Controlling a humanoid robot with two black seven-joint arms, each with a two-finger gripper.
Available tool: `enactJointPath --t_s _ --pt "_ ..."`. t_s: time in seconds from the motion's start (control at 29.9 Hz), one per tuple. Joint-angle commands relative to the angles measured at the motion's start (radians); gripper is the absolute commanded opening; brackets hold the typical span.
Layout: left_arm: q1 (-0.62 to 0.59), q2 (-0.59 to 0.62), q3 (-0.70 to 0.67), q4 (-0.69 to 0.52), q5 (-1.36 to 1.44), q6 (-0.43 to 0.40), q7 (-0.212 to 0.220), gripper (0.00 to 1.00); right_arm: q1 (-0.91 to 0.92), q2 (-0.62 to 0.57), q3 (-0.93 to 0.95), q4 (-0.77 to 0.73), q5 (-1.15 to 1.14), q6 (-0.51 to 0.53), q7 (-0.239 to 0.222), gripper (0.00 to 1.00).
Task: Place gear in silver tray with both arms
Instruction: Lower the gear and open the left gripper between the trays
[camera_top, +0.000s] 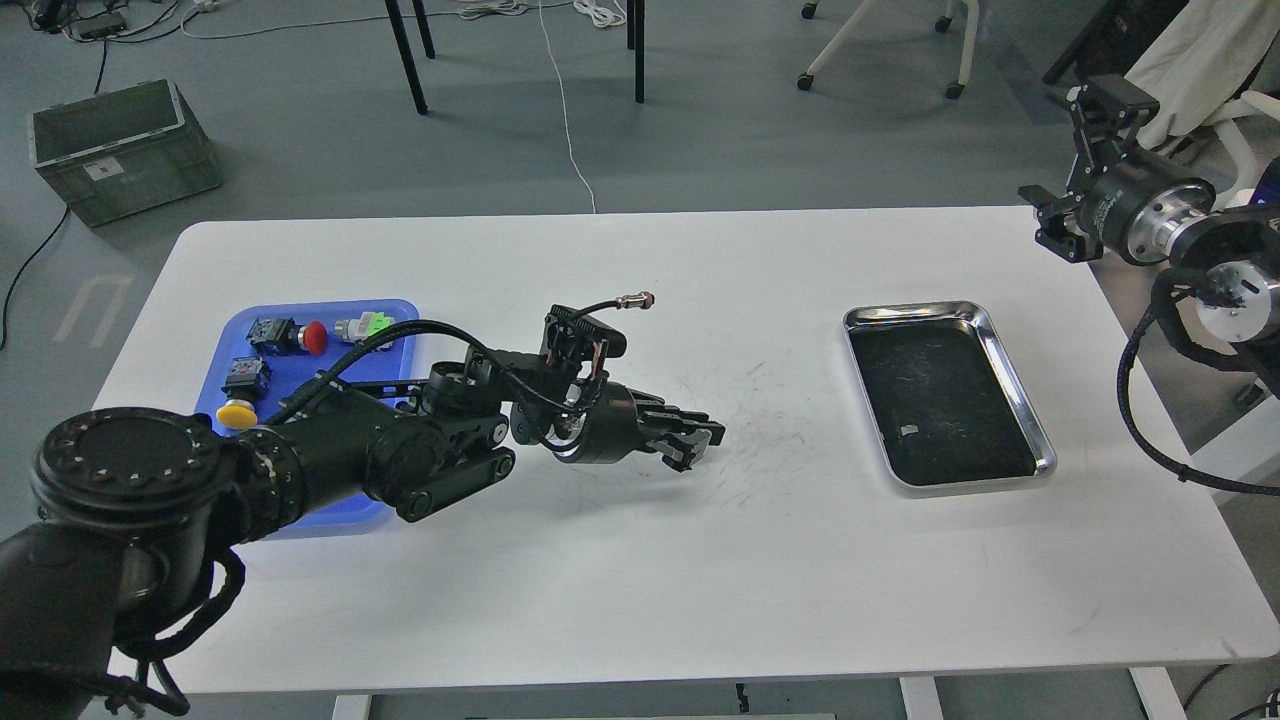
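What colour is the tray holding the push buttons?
Blue tray, seen in the head view.

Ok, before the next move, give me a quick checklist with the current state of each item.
1. Silver tray free to receive a part: ok, only a small speck on its dark bottom.
2. Left end effector holding a gear: cannot tell, fingers look closed and dark.
3. Right end effector clear of the table: ok, raised off the right edge.
4. Path from left end effector to tray: ok, bare tabletop.
5. Blue tray parts undisturbed: ok.
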Motion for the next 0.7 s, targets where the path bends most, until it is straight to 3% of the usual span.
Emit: enactJointPath --t_s 0.0,0.37,0.67 --pt "0.000 0.000 -0.001 -0.002 -0.021 -0.001 0.000 0.18 0.000 -0.001 -0.005 0.002 0.000 0.004 -0.002 0.99" --pt "0.002 0.000 0.000 -0.002 -0.037 -0.003 0.000 0.21 -0.003 -0.001 -0.006 0.011 -0.003 0.009 -0.003 0.99" --pt "0.002 0.000 0.000 -0.003 -0.048 -0.008 0.000 0.30 0.004 -0.031 -0.069 0.017 -0.005 0.018 -0.003 0.99"
